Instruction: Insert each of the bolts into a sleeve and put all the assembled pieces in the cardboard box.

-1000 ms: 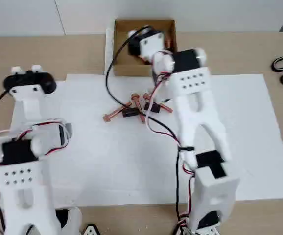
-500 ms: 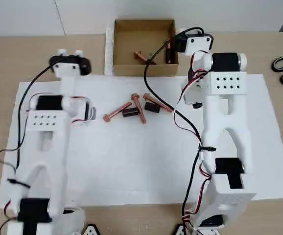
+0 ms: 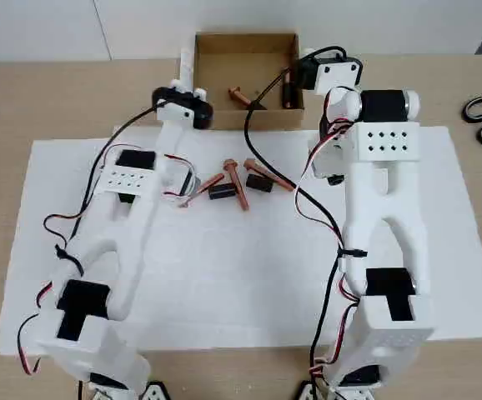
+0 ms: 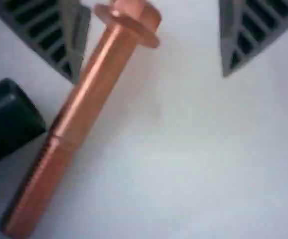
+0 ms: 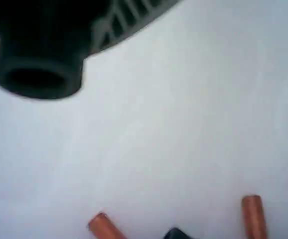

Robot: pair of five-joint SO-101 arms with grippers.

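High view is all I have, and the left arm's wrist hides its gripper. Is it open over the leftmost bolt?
Observer: Yes. The left gripper is open, and the bolt lies with its head between the fingers, nearer one.
Operator: Anything crowding that bolt?
Observer: A black sleeve lies right beside its shank, apparently touching it.
Operator: And the right gripper?
Observer: It is shut on a second sleeve, held above the white paper with its open end toward the wrist camera.
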